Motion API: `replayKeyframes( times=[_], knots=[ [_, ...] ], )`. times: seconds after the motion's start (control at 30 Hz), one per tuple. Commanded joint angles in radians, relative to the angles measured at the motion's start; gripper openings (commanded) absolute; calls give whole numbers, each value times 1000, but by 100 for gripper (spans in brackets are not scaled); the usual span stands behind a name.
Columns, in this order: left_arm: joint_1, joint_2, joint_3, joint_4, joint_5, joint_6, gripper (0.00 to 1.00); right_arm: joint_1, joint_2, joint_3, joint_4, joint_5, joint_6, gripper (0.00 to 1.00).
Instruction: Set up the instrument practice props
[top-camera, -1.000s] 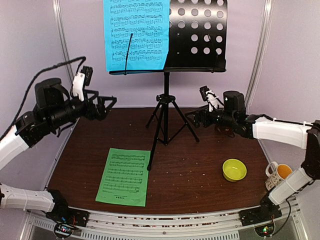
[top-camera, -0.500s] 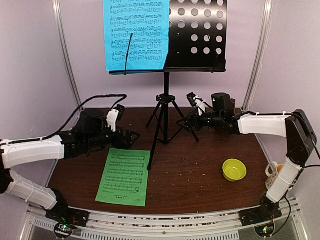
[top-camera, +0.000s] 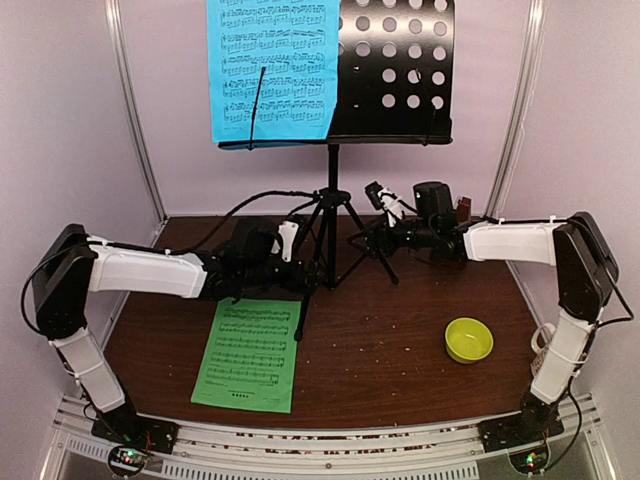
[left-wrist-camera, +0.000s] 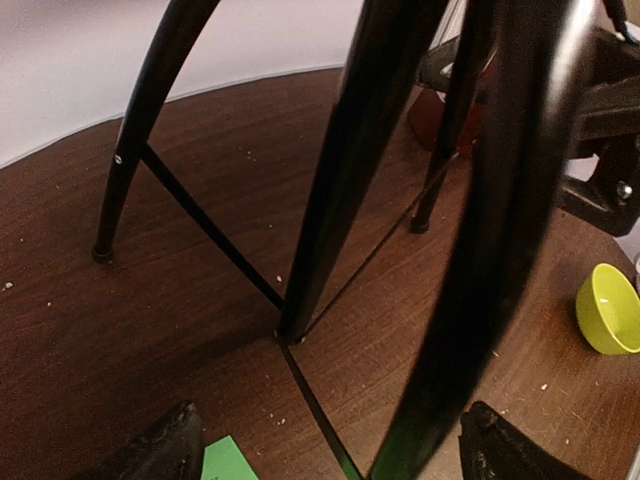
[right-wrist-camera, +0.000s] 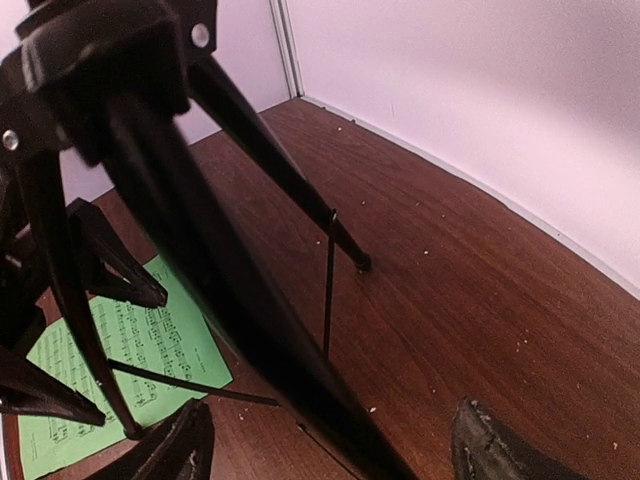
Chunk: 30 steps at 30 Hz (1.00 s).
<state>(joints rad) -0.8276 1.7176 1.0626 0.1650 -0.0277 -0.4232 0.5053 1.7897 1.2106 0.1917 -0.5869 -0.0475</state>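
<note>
So, the matte black tubular music stand (top-camera: 333, 190) is upright at the back of the table (top-camera: 400, 310), long axis vertical, its round-holed desk (top-camera: 400, 70) facing fwd w/ a blue sheet (top-camera: 270, 70) on its left half; a green sheet (top-camera: 248, 352) lies flat in front. Left gripper (left-wrist-camera: 325, 452) and right gripper (right-wrist-camera: 330, 450) both gape wide, each straddling a tripod leg, apparently w/o touching. Wrist cams show thin braces (left-wrist-camera: 205, 225) btwn the legs
</note>
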Motion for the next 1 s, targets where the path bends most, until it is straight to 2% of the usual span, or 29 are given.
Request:
replayKeyframes(
  times=[0.0,0.27,0.47,0.77,0.97],
  knots=[
    [-3,58,76,0,-63,-32,90,-5,39,45,4,-3,-8,81],
    [25,55,73,-79,-116,-60,84,-4,30,13,9,-43,1,66],
    [51,0,19,-84,-126,-58,80,-1,23,-34,35,-74,27,49],
    [80,-78,-39,-109,-137,-31,78,16,-25,-127,89,-86,62,29],
    [103,-124,-66,-117,-111,-18,77,37,-49,-185,123,-80,80,20]
  ],
)
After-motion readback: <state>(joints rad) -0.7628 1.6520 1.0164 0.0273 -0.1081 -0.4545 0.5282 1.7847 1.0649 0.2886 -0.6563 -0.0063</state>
